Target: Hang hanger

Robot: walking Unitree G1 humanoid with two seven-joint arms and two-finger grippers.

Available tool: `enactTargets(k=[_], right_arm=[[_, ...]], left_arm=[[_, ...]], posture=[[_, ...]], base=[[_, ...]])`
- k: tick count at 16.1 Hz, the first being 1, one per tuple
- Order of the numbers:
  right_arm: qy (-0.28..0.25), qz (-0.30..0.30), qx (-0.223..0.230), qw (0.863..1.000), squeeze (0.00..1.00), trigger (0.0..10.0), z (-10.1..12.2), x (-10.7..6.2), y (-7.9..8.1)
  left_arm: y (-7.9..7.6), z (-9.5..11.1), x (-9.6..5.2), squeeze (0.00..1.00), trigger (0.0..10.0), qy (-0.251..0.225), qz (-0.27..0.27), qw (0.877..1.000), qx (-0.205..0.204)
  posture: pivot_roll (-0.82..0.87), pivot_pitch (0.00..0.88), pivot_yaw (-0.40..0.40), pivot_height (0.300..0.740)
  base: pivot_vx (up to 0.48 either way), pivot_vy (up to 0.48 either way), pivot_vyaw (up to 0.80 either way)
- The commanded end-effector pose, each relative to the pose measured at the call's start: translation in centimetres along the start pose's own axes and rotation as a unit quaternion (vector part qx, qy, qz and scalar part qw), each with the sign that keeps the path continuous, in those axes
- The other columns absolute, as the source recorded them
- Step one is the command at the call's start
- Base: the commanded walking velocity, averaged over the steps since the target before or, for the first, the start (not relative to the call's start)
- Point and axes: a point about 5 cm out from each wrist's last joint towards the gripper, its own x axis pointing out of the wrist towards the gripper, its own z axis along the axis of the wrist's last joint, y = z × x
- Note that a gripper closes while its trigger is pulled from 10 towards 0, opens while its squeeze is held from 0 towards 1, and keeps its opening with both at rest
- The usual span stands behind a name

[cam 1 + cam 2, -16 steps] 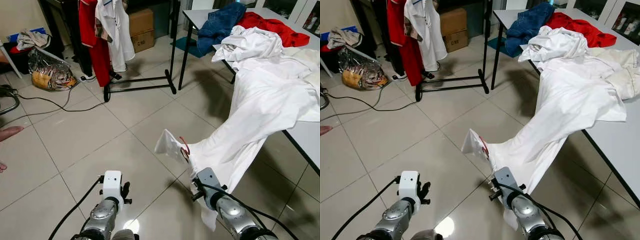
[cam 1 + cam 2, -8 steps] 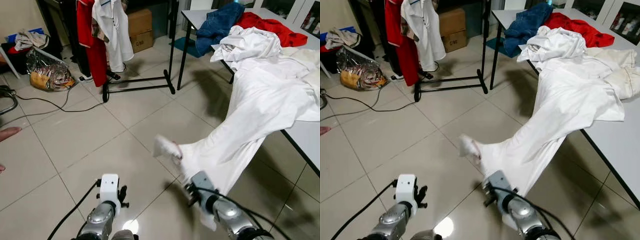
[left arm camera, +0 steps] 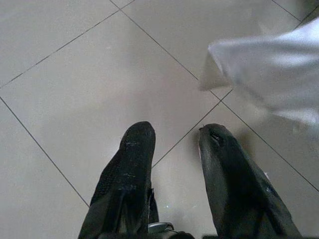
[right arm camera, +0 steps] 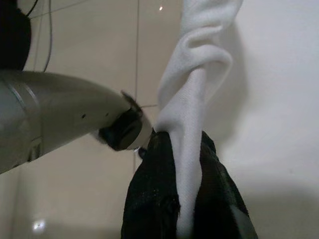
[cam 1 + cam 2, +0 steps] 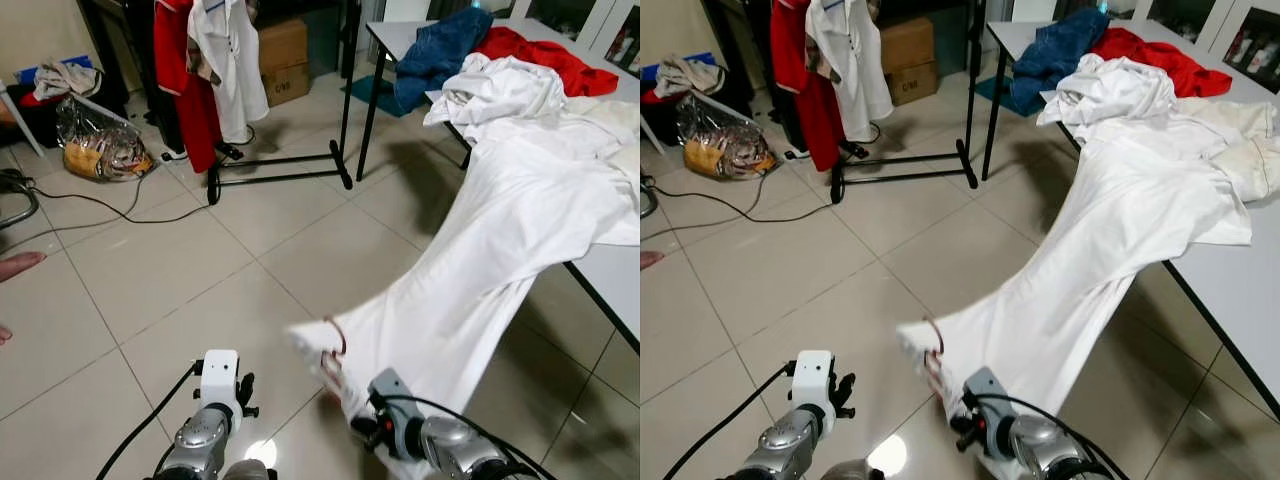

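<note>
Gripping a twisted fold of the white garment (image 4: 192, 114), the right gripper (image 4: 187, 199) has its jaws clamped on the cloth, off the table (image 5: 615, 275) edge. A red hanger (image 5: 335, 345) sits inside that garment. The left gripper (image 3: 174, 149) hangs parted, holding nothing, above the floor tiles (image 3: 75, 74).

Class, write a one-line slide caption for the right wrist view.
Right gripper pinching a twisted fold of the white garment above the tiled floor.
</note>
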Motion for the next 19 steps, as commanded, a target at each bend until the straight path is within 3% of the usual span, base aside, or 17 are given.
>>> enactTargets(k=[1,5,6,8,9,10,11,13,19], right_arm=[[0.016,0.019,0.018,1.0,0.0,10.0,-0.6,0.1,0.4],[0.048,0.028,0.049,0.997,0.0,10.0,-1.2,0.4,1.0],[0.051,0.016,0.031,0.998,0.0,10.0,-0.9,0.7,1.1],[0.023,-0.075,-0.024,0.997,0.0,10.0,0.2,1.0,0.4],[0.01,-0.112,-0.03,0.993,0.0,10.0,0.6,0.9,0.0],[-0.007,-0.133,-0.01,0.991,0.0,10.0,0.8,0.8,-0.3],[-0.03,-0.153,0.018,0.988,0.0,10.0,0.2,-0.5,-1.8],[-0.035,-0.146,0.026,0.988,0.0,10.0,-0.2,-1.4,-2.5],[-0.048,-0.11,0.022,0.992,0.0,10.0,0.2,-0.9,-1.8]], left_arm=[[-0.2,0.1,0.1,0.0,10.0,0.004,-0.001,1.0,0.004],[-0.1,0.0,0.0,0.0,10.0,0.006,0.0,1.0,0.005],[0.0,-0.1,0.0,0.0,10.0,0.006,0.001,1.0,0.006],[0.0,-0.2,0.0,0.0,10.0,0.007,0.001,1.0,0.007],[0.0,-0.2,0.0,0.0,10.0,0.007,0.002,1.0,0.007],[0.1,-0.2,0.0,0.0,10.0,0.007,0.002,1.0,0.006],[0.1,-0.1,0.0,0.0,10.0,0.005,0.003,1.0,0.006],[0.1,0.0,0.0,0.0,10.0,0.004,0.003,1.0,0.006],[0.5,1.1,0.3,0.0,10.0,-0.02,0.013,1.0,-0.011]], posture=[[0.16,0.0,-0.013,0.74],[0.16,0.0,-0.01,0.74],[0.16,0.0,-0.009,0.74],[0.16,0.0,-0.01,0.74],[0.16,0.0,-0.01,0.74],[0.16,0.0,-0.009,0.74],[0.16,0.0,-0.008,0.74],[0.16,0.0,-0.007,0.74],[0.16,0.0,-0.008,0.74]], base=[[0.0,0.0,0.0],[0.0,0.0,0.0],[0.0,0.0,0.0],[0.0,0.0,0.0],[0.0,0.0,0.0],[0.0,0.0,0.0],[0.0,0.0,0.0],[0.0,0.0,0.0],[0.0,0.0,0.0]])
